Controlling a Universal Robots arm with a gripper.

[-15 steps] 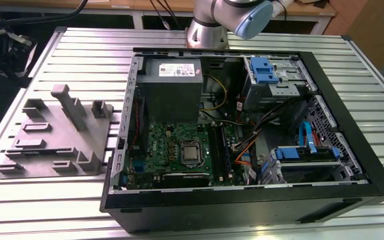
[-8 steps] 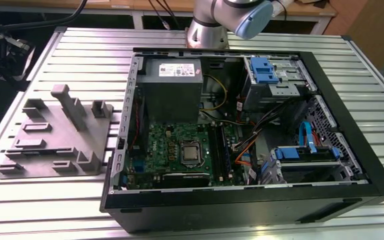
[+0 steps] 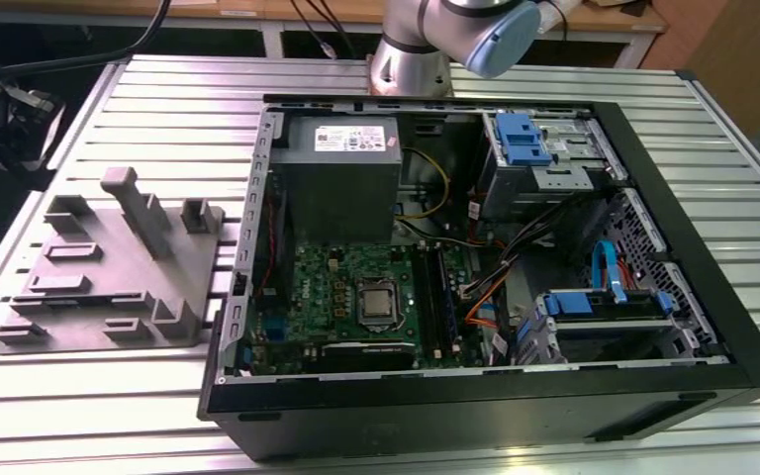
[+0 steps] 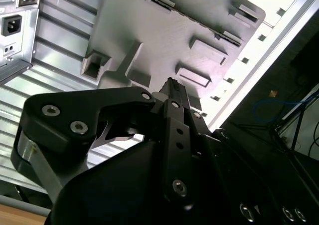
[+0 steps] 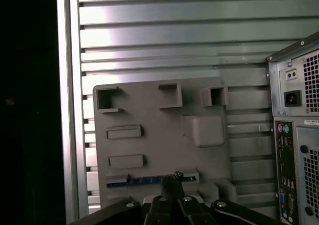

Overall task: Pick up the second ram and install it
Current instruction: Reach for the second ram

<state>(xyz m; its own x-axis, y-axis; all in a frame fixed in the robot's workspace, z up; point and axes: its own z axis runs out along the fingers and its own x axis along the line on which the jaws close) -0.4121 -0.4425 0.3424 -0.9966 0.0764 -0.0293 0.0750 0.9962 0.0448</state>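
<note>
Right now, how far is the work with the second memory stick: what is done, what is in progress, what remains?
Done: nothing visible yet; the memory stick lies in its slot on the grey holder. In hand: the gripper hangs over the holder, lined up with the stick in the first wrist view. Left: the stick is not lifted and not fitted onto the green board in the open computer case.

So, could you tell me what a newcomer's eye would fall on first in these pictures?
The open computer case dominates the exterior view, its green motherboard exposed. At the exterior view's left lies a grey fixture tray. In the first wrist view the gripper hangs by the second ram, a blue stick slotted in that tray.
</note>
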